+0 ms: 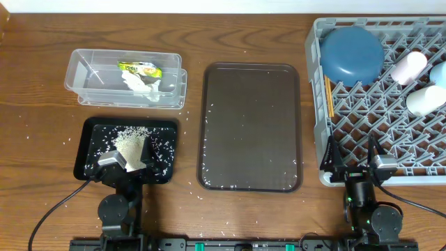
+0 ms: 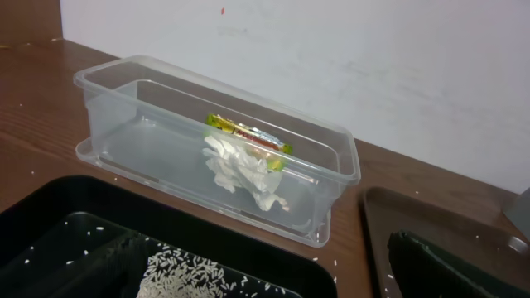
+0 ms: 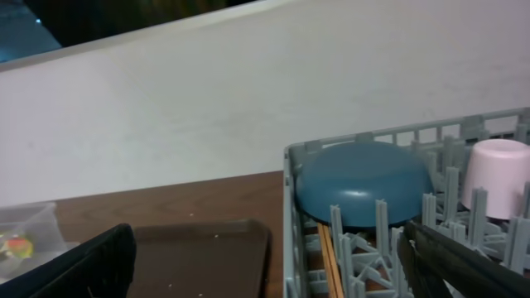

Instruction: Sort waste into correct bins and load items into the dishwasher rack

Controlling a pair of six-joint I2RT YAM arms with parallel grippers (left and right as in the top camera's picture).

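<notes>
The clear tub [image 1: 83, 66] holds the snack wrapper [image 1: 139, 68] and the crumpled napkin [image 1: 144, 87]; both also show in the left wrist view, wrapper [image 2: 247, 135] and napkin [image 2: 240, 172]. Rice [image 1: 130, 139] lies piled in the black tray [image 1: 90, 129]. The grey rack [image 1: 390, 150] holds the upside-down dark-blue bowl [image 1: 350, 52], chopsticks [image 1: 328, 94], and pink [image 1: 408, 67], light-blue [image 1: 440, 72] and white [image 1: 425, 100] cups. My left gripper [image 1: 129, 164] is open and empty over the black tray's near side. My right gripper [image 1: 355, 157] is open and empty over the rack's front-left corner.
The brown serving tray [image 1: 251, 125] lies between the black tray and the rack, with a few rice grains on it. Stray grains dot the wooden table around the trays. A white wall stands behind the table.
</notes>
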